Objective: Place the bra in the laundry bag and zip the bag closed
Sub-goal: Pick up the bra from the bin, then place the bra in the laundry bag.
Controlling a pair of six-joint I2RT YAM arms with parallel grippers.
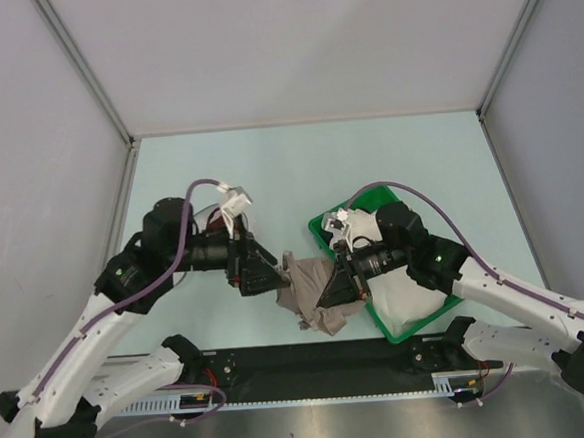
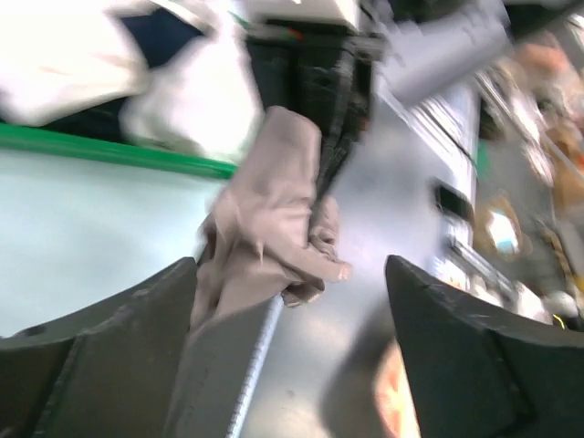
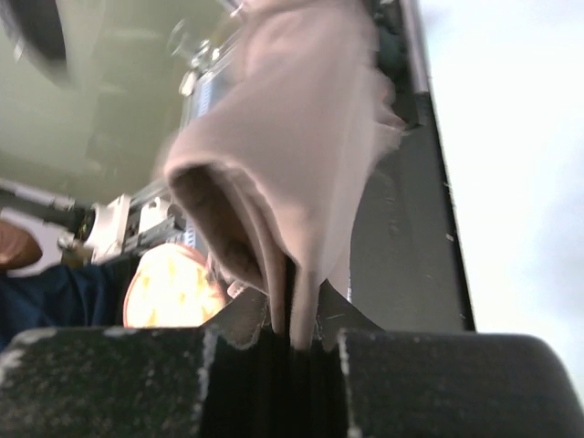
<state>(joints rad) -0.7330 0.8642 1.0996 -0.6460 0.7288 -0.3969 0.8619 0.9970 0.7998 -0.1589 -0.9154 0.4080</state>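
Both arms elbow out, wrists turned in to face each other high over the near centre of the table [image 1: 299, 168]. Right gripper [image 3: 297, 333] clenched on a fold of taupe cloth [image 1: 313, 300], the rest hanging in the air. Left gripper [image 2: 287, 274] jaws spread wide, gripping nothing, cloth just past its tips. Bra [image 1: 210, 222]: only a dark red sliver under the left forearm, mostly hidden. Green basket [image 1: 323, 227] under the right wrist.

Overhead view looking down from behind, both wrist views close, sharing the taupe cloth [image 1: 315, 296].
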